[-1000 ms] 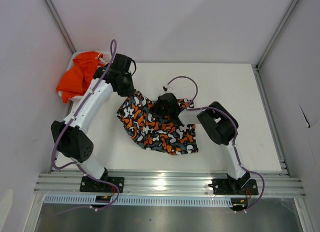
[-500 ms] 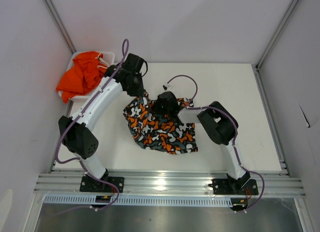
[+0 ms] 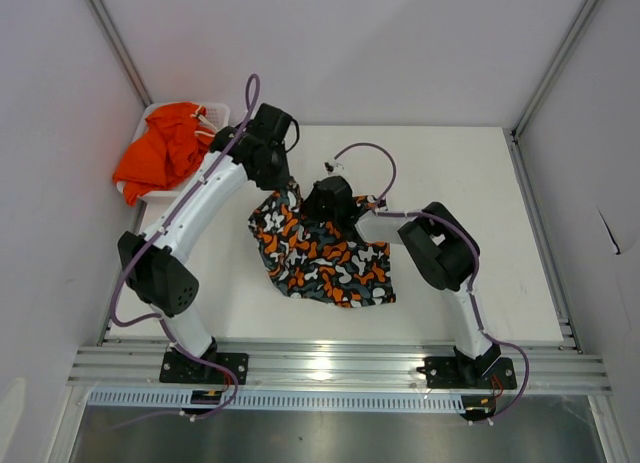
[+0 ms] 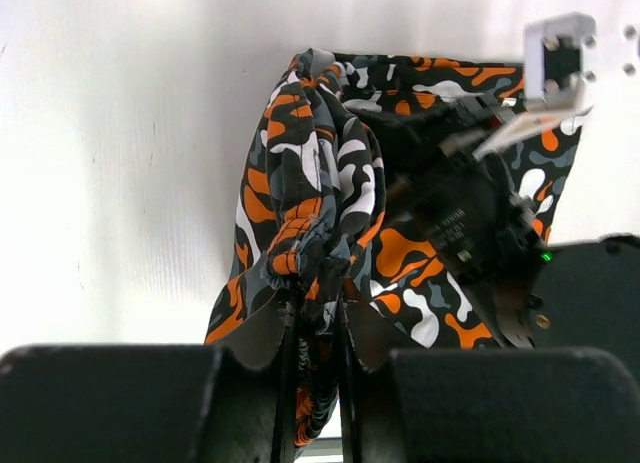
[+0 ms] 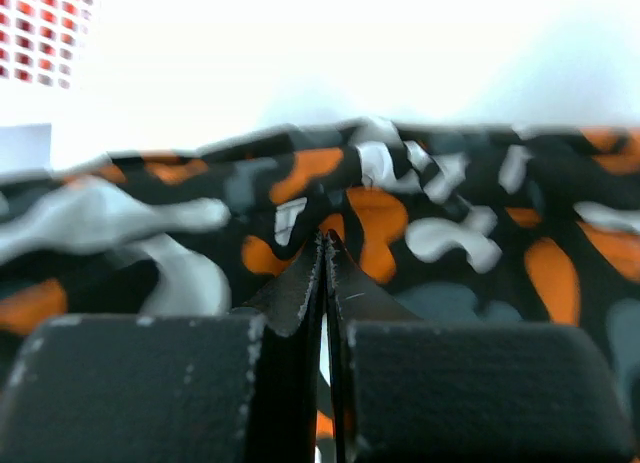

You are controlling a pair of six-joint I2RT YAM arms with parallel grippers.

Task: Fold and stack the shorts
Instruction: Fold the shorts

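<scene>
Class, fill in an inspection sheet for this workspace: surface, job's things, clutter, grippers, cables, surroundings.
Surface: white table, flat.
Job's things: patterned shorts crumpled mid-table, one end lifted; orange shorts heaped in the basket, unfolded.
Clutter: white mesh basket at the far left corner.
Grippers: left gripper shut on a bunched edge of the patterned shorts; right gripper shut, fingers at the same shorts, hold unclear.
Cables: purple cables along both arms, one looping above the right wrist.
Surroundings: white walls; aluminium rail at the near edge.
</scene>
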